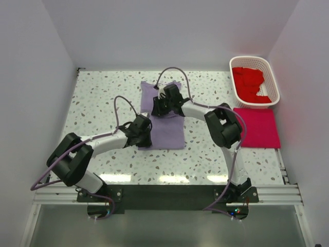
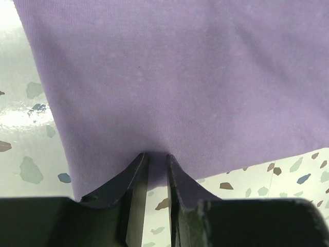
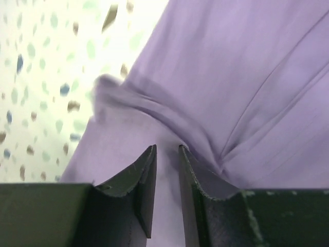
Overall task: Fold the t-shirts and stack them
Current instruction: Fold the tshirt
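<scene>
Now my left hand (image 2: 157, 154) is part open at the purple t-shirt's near left corner, my right hand (image 3: 167, 148) part open over its middle.

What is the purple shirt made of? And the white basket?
The purple shirt looks like soft, matte knit cloth, maybe cotton: fine threads and wrinkles show. The white basket looks like hard, smooth plastic, with rows of slots in its walls.
</scene>
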`<action>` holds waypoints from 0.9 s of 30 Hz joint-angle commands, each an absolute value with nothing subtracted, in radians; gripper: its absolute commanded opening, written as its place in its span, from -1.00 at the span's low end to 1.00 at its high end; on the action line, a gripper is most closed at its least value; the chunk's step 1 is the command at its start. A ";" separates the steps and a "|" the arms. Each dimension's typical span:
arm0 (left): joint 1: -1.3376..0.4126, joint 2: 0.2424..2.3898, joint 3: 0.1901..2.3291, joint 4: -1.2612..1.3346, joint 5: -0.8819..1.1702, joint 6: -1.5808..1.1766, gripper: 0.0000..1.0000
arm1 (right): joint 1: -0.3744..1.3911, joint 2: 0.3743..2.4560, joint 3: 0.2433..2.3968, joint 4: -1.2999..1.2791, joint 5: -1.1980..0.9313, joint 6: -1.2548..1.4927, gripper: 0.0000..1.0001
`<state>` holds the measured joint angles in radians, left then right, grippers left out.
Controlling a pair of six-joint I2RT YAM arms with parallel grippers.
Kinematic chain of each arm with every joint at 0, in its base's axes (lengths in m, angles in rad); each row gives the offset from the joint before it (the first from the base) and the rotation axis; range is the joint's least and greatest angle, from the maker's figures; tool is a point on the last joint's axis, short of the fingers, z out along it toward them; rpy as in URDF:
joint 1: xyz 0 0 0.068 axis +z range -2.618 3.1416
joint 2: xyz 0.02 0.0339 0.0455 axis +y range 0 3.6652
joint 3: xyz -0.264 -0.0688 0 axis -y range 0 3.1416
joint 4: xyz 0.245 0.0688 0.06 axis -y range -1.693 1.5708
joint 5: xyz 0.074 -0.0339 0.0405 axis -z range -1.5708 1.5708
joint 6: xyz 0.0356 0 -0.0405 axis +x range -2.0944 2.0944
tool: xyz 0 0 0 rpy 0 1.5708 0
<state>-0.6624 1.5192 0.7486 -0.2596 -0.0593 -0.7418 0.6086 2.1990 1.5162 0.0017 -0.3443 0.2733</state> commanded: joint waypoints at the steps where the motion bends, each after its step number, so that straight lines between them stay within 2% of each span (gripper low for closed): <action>1: -0.669 1.490 0.707 -0.264 -0.038 -0.765 -0.47 | 0.565 2.233 1.667 0.012 -0.236 0.215 -0.42; 6: -0.666 1.442 0.698 -0.250 -0.025 -0.787 -0.48 | 0.526 2.249 1.815 -0.092 -0.227 0.224 -0.36; 11: -0.615 1.335 0.724 -0.204 -0.026 -0.796 -0.39 | 0.476 2.050 1.553 -0.005 -0.382 0.349 -0.32; 15: -0.461 1.321 0.722 -0.036 0.093 -0.781 -0.36 | 0.425 1.957 1.372 0.093 -0.541 0.448 -0.31; 20: -0.396 1.492 0.834 0.110 0.163 -0.740 -0.41 | 0.388 1.936 1.249 0.199 -0.632 0.532 -0.31; 24: -0.359 1.673 0.958 0.153 0.181 -0.742 -0.49 | 0.344 2.006 1.236 0.267 -0.673 0.586 -0.32; 27: -0.319 1.781 0.976 0.196 0.190 -0.765 -0.53 | 0.305 2.080 1.239 0.296 -0.684 0.601 -0.33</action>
